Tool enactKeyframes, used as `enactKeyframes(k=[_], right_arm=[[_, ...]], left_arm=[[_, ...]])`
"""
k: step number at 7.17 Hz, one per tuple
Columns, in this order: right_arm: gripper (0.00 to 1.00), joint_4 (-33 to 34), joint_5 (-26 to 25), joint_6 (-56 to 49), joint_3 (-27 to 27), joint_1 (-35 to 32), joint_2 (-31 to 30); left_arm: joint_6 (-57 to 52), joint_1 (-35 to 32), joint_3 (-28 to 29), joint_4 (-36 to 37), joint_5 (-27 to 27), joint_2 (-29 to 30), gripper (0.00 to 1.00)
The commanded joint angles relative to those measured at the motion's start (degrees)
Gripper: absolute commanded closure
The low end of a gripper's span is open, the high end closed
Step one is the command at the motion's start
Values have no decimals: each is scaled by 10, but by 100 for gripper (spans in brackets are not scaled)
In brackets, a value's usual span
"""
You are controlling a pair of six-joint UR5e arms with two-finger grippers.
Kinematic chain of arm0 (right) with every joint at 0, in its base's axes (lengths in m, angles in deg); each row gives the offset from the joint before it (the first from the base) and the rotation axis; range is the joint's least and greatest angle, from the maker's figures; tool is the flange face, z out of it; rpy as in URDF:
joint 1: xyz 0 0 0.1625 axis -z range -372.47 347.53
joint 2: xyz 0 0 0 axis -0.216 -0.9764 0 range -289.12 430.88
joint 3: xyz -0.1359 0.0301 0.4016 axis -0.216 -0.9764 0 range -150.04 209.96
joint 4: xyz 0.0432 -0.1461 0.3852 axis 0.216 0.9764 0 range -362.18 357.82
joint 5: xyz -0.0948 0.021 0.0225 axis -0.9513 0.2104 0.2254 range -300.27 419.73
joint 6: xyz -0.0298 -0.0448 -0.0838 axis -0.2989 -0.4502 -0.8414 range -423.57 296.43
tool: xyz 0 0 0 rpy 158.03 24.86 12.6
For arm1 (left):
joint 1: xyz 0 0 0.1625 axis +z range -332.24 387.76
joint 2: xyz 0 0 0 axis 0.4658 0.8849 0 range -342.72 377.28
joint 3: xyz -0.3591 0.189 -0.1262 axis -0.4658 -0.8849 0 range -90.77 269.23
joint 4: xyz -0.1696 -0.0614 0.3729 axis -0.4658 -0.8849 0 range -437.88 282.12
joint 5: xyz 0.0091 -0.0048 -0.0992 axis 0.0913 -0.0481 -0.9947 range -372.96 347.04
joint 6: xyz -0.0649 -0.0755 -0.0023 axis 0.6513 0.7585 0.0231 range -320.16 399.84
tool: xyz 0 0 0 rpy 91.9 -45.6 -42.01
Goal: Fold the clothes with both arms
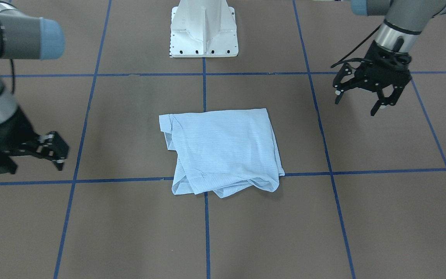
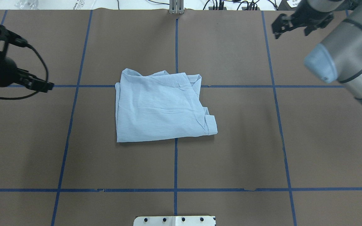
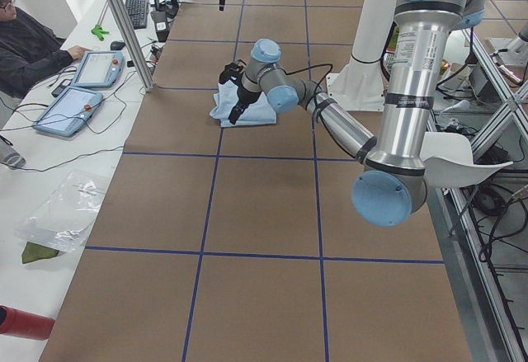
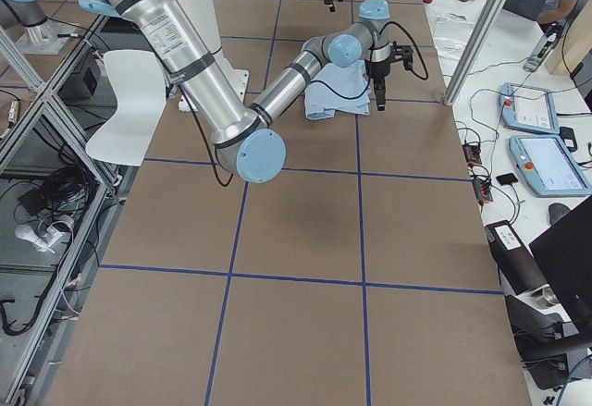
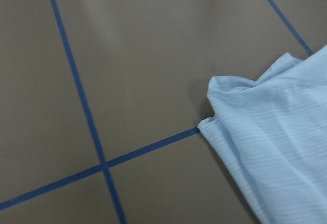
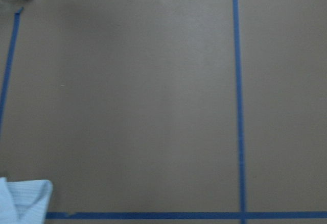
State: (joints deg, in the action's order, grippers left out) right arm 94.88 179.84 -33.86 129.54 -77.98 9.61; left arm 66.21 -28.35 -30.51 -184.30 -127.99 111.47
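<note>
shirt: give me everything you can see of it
Light blue shirt, thin fabric with fine stripes, folded into a rough rectangle of several layers. It lies flat in the middle of the brown table, over the crossing of the blue tape lines. It is lightly wrinkled, and the layered edges on the far side are uneven. A stitched band, cuff or collar, can't tell, shows at the near right corner. Only the table touches it.

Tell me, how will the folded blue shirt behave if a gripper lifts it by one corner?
Probably floppy: the shirt lies in soft, wrinkled layers, so it would likely sag and unfold. It looks thin and light, so it should lift easily. Pushed, it would probably bunch up rather than slide across the brown table.
</note>
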Motion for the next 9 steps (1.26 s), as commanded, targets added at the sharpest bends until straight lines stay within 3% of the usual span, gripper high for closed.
enactKeyframes(k=[1,3,5,6,7,8,9], right_arm=[[0,6,103,-262,-2,-148,-104],[0,9,139,-333,3,-224,-204],[0,-19,141,-347,19,-236,-327],[0,-36,141,-345,20,-241,-348],[0,-39,142,-345,24,-244,-358],[0,-51,144,-344,30,-246,-358],[0,-53,144,-344,25,-244,-357]], left_arm=[[-195,-152,7,6,-82,-68,0],[-265,-256,37,-4,-140,-129,0],[-260,-294,89,-4,-140,-153,0],[-261,-331,125,-7,-136,-154,0],[-251,-368,123,-15,-136,-145,0],[-192,-364,136,6,-136,-131,0],[-160,-364,143,16,-170,-138,0]])
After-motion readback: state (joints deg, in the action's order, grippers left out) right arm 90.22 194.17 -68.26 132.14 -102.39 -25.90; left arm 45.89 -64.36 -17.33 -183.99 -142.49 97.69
